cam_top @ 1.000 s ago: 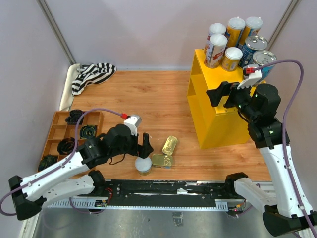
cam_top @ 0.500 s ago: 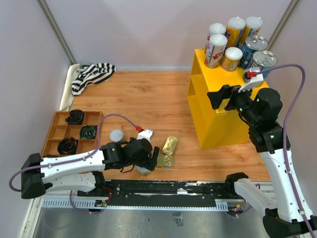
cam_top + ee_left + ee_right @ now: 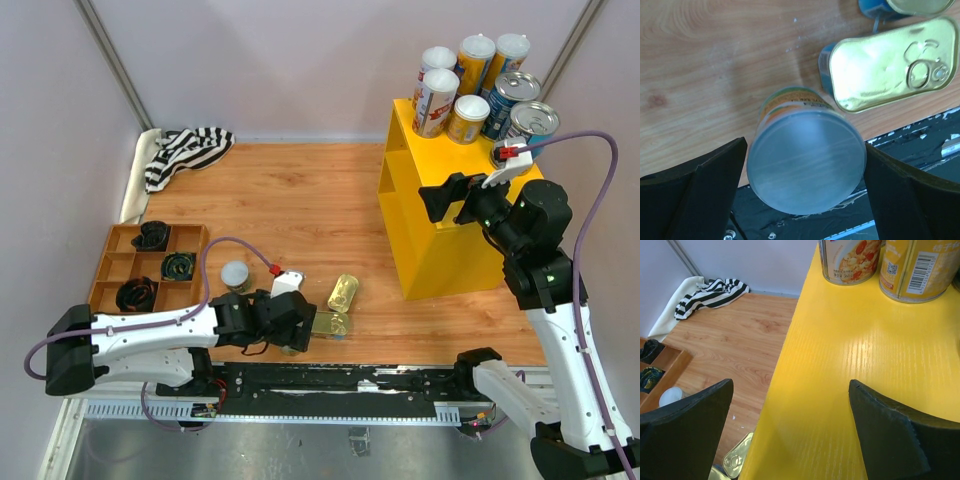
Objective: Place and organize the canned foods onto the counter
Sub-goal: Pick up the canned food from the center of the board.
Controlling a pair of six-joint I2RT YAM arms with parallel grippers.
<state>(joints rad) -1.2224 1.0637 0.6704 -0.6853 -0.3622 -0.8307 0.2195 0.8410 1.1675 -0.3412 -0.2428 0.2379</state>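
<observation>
My left gripper (image 3: 294,334) is open at the table's near edge, low over an upright white-lidded tube with an orange label (image 3: 805,167). Its fingers (image 3: 700,187) stand either side of the lid without gripping it. That tube is mostly hidden in the top view. Two flat gold tins (image 3: 328,323) (image 3: 343,292) lie just right of it; the nearer one also shows in the left wrist view (image 3: 890,62). Another white-lidded tube (image 3: 235,273) stands further left. The yellow counter (image 3: 440,235) carries several cans on top (image 3: 436,100). My right gripper (image 3: 445,195) is open and empty above its top (image 3: 840,365).
A brown wooden tray (image 3: 120,262) with dark lumps sits at the left. A striped cloth (image 3: 185,150) lies at the back left. The black rail (image 3: 340,380) runs along the near edge, right by the left gripper. On the counter, a red-white can (image 3: 850,260) and a yellow can (image 3: 917,270) stand beyond the right gripper.
My left arm has brought its open gripper down around the tube by the gold tins, uncovering the other tube by the tray. The right arm barely moved.
</observation>
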